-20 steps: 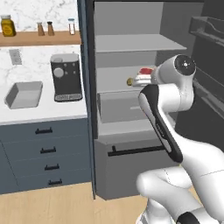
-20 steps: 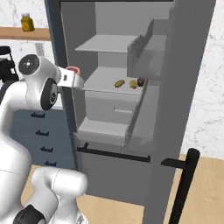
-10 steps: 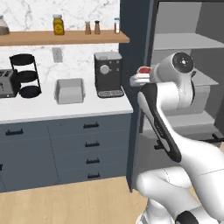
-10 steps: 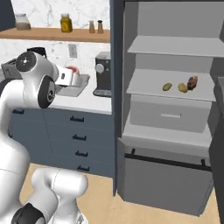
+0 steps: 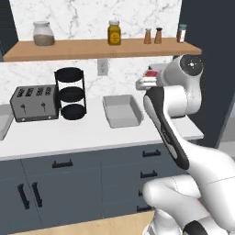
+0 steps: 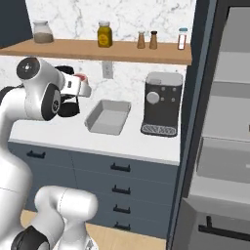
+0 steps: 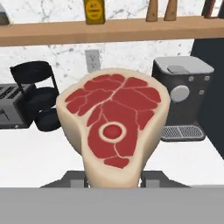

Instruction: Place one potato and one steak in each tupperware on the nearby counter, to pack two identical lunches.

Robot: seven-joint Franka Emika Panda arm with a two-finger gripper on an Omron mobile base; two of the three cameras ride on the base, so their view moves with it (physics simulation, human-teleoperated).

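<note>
My gripper [image 7: 113,177] is shut on a raw red steak [image 7: 114,129] with a pale fat rim, held upright and hiding most of the fingers. From the left base view the steak [image 5: 150,73] and gripper [image 5: 146,81] hang above and just right of the tupperware [image 5: 121,110], a pale grey tray with nothing in it on the white speckled counter [image 5: 69,137]. In the right base view the gripper [image 6: 80,88] with the steak [image 6: 79,78] is up and left of the tupperware [image 6: 108,117]. A second pale tray [image 5: 3,123] peeks in at the far left edge.
A dark toaster [image 5: 34,103] and a black three-tier rack [image 5: 71,94] stand left of the tupperware. A coffee machine [image 6: 161,105] stands to its right. A wooden shelf [image 5: 101,48] with jars runs overhead. The open fridge [image 6: 224,122] is at the right.
The base has driven left, from the open fridge to the counter, so the whole scene has shifted. The steak stays in the shut gripper, with the arm's pose much the same.
</note>
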